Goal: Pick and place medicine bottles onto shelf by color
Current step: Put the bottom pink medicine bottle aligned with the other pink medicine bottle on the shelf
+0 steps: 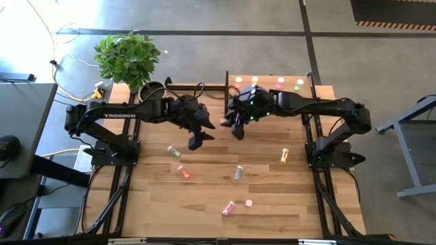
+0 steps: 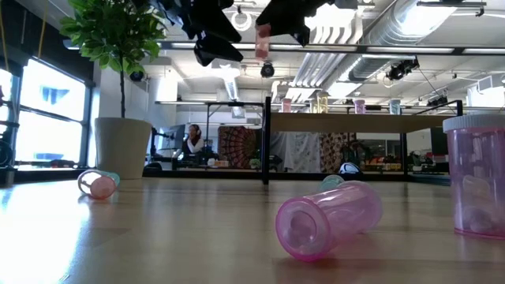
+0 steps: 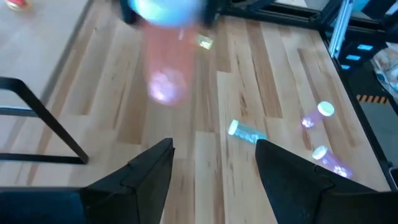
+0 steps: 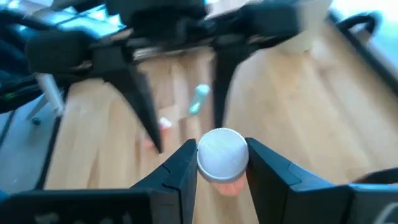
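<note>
My right gripper is shut on a pink bottle with a white cap, high over the table's middle; the bottle also shows in the low view. My left gripper is open and empty, facing it close by on its left. The shelf stands at the far side with a black upright panel on its left; several bottles stand upright along its far edge. Loose bottles lie on the tabletop: pale green, orange-red, yellow and pink. My right gripper pinches the pink bottle between its two fingers, on opposite sides of the white cap. The cap's top faces the wrist camera. The bottle hangs roughly upright, lifted far clear of the table.
A potted plant stands at the far left corner. A pink bottle lies on its side and another stands upright close to the low camera. Another bottle lies near my left gripper. Bare wood shows at the near left.
</note>
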{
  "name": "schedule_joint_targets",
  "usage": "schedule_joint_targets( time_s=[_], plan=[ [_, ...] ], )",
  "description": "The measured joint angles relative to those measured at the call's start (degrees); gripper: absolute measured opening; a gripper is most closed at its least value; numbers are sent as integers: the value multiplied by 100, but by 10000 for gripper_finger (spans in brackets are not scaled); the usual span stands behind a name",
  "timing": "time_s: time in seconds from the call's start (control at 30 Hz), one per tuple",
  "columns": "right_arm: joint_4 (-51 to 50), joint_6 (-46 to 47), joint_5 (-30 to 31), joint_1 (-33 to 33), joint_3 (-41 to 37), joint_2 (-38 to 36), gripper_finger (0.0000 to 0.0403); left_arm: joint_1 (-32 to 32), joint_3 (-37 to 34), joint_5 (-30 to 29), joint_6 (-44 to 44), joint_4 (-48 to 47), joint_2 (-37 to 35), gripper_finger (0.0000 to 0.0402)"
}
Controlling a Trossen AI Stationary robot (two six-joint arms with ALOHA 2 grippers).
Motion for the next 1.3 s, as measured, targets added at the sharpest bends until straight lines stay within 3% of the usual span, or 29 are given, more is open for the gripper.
schedule_joint_targets(
  time_s=[0.63, 0.77, 1.0, 1.3],
  plan=[
    [-397, -1033, 1522, -896, -244, -1841, 103, 270, 191, -326, 3, 252, -5, 220],
    [148, -835, 1347, -1188, -1052, -2031, 103, 267, 191, -374, 2, 383, -5, 220],
    [1460, -338, 574, -1560, -2229, -1946, 103, 267, 191, -1028, 2, 450, -5, 219],
    [1893, -858, 589, -1678, -2353, -1487, 103, 267, 191, -1235, 2, 479, -5, 220]
  ],
)
